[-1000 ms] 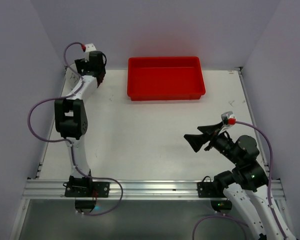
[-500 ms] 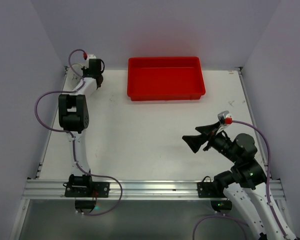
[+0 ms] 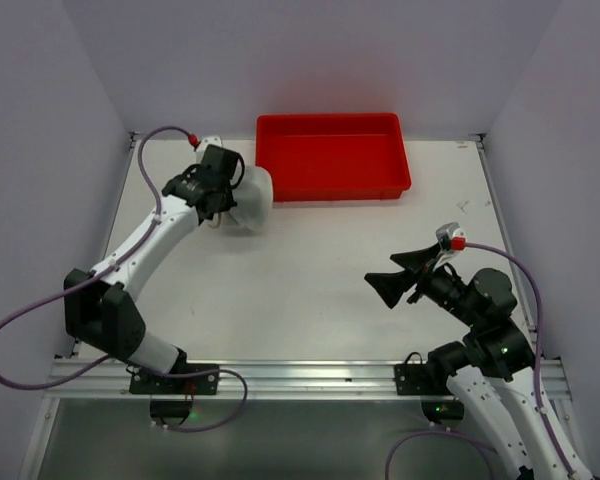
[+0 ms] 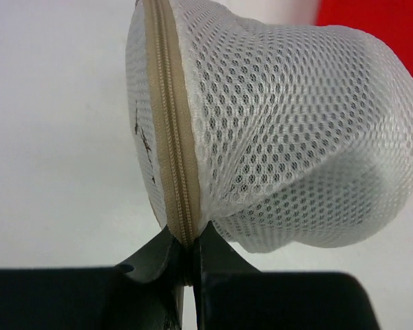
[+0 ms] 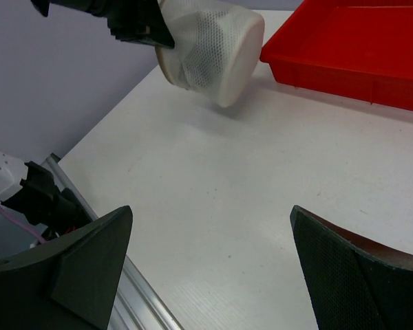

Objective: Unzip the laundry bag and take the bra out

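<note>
Pinching the tan zipper (image 4: 171, 124) at the rim of the laundry bag (image 4: 296, 137), my left claw (image 4: 186, 256) is clamped tight and seems to hold the mesh dome tilted just off the table (image 3: 310, 290), beside the red tray (image 3: 330, 188). The zipper looks fully closed, and I cannot see the bra through the mesh. My right claw (image 3: 398, 281) hangs wide open and empty, well apart. Unzipping hasn't begun, I judge; next I must find the pull tab and bring the right claw to it.
</note>
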### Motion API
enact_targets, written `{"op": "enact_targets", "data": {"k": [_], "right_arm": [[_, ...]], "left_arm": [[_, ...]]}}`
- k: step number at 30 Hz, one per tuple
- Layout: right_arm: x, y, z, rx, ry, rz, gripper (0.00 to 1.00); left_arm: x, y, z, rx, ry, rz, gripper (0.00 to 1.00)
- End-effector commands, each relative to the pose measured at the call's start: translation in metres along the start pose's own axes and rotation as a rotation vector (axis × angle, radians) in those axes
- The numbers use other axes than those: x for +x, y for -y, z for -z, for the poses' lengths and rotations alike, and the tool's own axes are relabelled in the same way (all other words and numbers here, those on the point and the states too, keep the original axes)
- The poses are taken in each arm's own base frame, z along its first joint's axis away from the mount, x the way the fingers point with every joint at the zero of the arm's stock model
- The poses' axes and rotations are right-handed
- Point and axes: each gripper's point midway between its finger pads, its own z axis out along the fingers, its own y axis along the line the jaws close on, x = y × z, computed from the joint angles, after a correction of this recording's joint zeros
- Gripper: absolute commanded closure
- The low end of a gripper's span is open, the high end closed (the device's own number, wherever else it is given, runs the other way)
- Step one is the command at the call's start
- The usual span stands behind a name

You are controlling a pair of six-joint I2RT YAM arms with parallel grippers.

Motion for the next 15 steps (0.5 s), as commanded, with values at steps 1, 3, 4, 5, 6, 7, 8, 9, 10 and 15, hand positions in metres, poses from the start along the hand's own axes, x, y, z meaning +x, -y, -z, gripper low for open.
{"op": "enact_targets", "data": {"k": [1,3,4,5,6,7,8,9,10,15], "right_arm": [[-0.016,-0.019,0.006,-0.068,0.030,0.037,0.01],[-0.015,-0.017,0.006,-0.062,0.022,0.033,0.01],[-0.014,-0.016,0.006,-0.059,0.017,0.030,0.01],[-0.012,-0.015,0.005,-0.054,0.010,0.025,0.01],[-0.011,-0.015,0.005,-0.052,0.005,0.022,0.01],[-0.009,-0.013,0.003,-0.048,-0.006,0.013,0.01],[-0.006,-0.012,0.002,-0.045,-0.018,-0.001,0.01],[-0.004,-0.011,0.000,-0.043,-0.027,-0.009,0.01],[0.000,-0.009,-0.003,-0.041,-0.044,-0.020,0.01],[0.010,0.003,-0.012,0.003,-0.086,-0.073,0.01]], "left_arm": [[0.076,0.015,0.033,0.087,-0.172,0.019,1.00],[0.102,0.030,0.060,0.163,-0.178,0.045,1.00],[0.101,0.045,0.074,0.239,-0.155,0.095,0.97],[0.122,0.058,0.084,0.290,-0.186,0.079,0.93],[0.128,0.066,0.091,0.322,-0.190,0.088,0.91],[0.127,0.083,0.097,0.383,-0.174,0.111,0.84],[0.131,0.091,0.100,0.403,-0.180,0.109,0.77],[0.132,0.108,0.110,0.458,-0.177,0.098,0.66],[0.136,0.117,0.110,0.469,-0.185,0.071,0.49],[0.107,0.160,0.130,0.594,-0.144,0.033,0.00]]}}
